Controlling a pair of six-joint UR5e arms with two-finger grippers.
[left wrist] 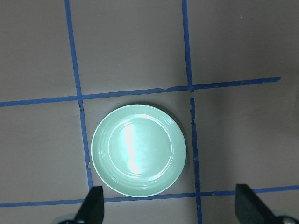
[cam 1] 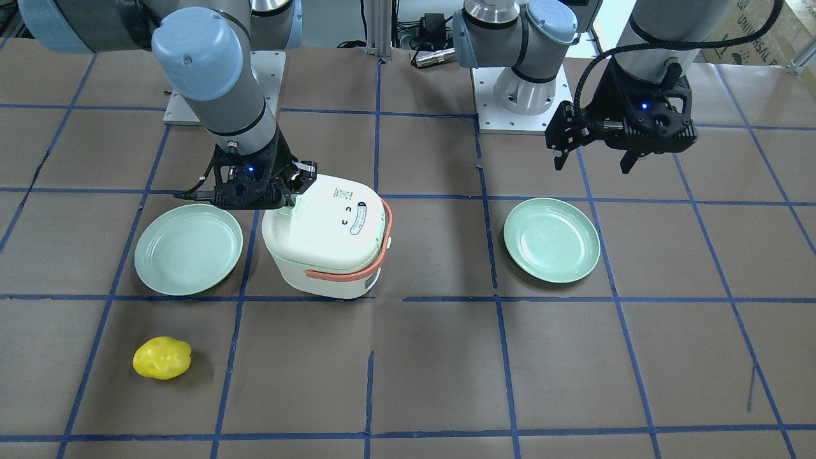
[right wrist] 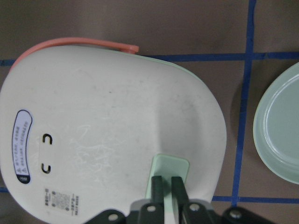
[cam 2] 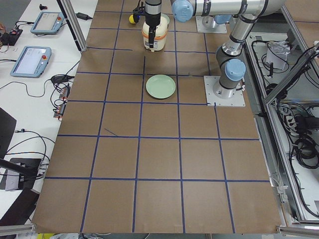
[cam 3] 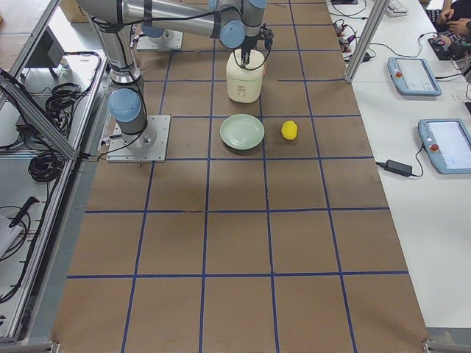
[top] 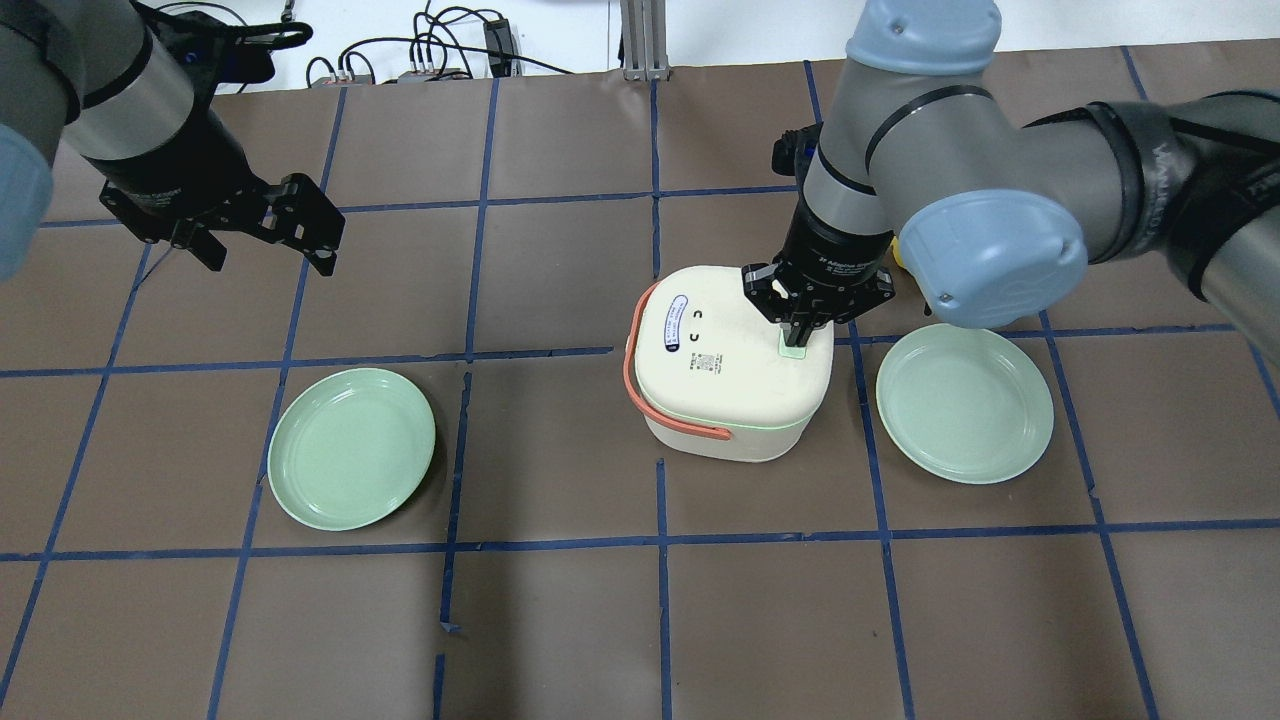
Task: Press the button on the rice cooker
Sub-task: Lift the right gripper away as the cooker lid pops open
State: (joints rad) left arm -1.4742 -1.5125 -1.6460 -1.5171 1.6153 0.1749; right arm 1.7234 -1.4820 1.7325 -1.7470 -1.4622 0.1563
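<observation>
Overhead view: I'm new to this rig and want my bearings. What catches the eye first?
The white rice cooker with its orange handle stands mid-table, the shut right gripper pointing down at its green button. A green plate lies just right of it; a second plate lies far left, near the open left gripper.

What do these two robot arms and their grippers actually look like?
The left arm and right arm are thick silver-grey tubes with rounded pale-blue joint caps. A ribbed black cable runs down to the left wrist. Each arm ends in a black, angular gripper with two slim fingers: the left gripper and the right gripper. A small blue light glows on each housing.
</observation>
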